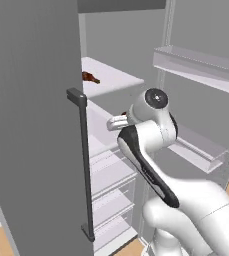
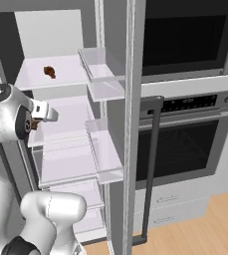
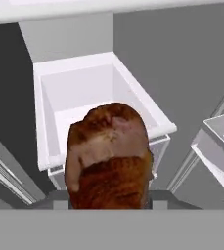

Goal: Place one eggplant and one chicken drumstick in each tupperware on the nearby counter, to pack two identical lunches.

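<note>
A brown chicken drumstick (image 3: 108, 156) sits right in front of the hand camera, and my gripper (image 3: 108, 197) is shut on it, its fingertips hidden behind the meat. The hand (image 1: 117, 121) reaches into the open fridge at middle-shelf height, and a bit of the held drumstick (image 2: 34, 124) shows beside it. A second chicken drumstick (image 1: 90, 77) (image 2: 49, 71) lies on the upper fridge shelf (image 1: 116, 80). The eggplant and the tupperware are out of view; only a sliver of the counter shows.
The fridge's grey door (image 1: 31, 125) with its dark bar handle (image 1: 83, 165) stands close on the left. Door shelves (image 2: 103, 74) jut out to the right. A white drawer bin (image 3: 50, 97) lies below the hand. An oven (image 2: 185, 144) and a microwave (image 2: 185, 35) stand beside the fridge.
</note>
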